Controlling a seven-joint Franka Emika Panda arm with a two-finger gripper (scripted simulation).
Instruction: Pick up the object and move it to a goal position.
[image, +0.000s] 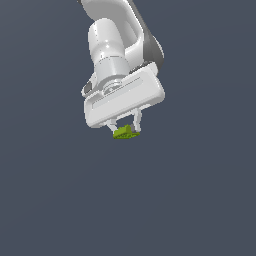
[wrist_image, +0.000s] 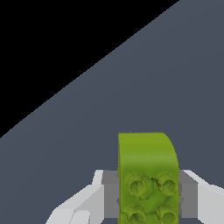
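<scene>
Hand (image: 126, 126) is clamped on the lime-green block (image: 125, 133); both fingers (image: 136, 120) press its opposite sides, block sits right at the fingertips.

Wrist view: block (wrist_image: 148, 175) fills the gap between the two grey pads (wrist_image: 110, 194), touching each. Four raised bumps show on its face near the hand, the rest of the face is smooth and ends in one rounded corner (the far end sticks out past the fingertips).

Exterior view: block looks roughly flat, tilted slightly, much smaller than the white hand body (image: 123, 100) above it. Hand points down and is rotated so its wide body runs diagonally, higher toward the exterior view's right. Arm (image: 112, 42) comes in from the top of frame, wrist link straight above the hand.

Under and around everything: plain slate-grey surface (image: 200, 200), no shadow or contact cue, so can't tell whether the block touches it or is held clear of it. Wrist view has a black area (wrist_image: 52, 43) beyond the grey, cut by a straight diagonal edge.
</scene>
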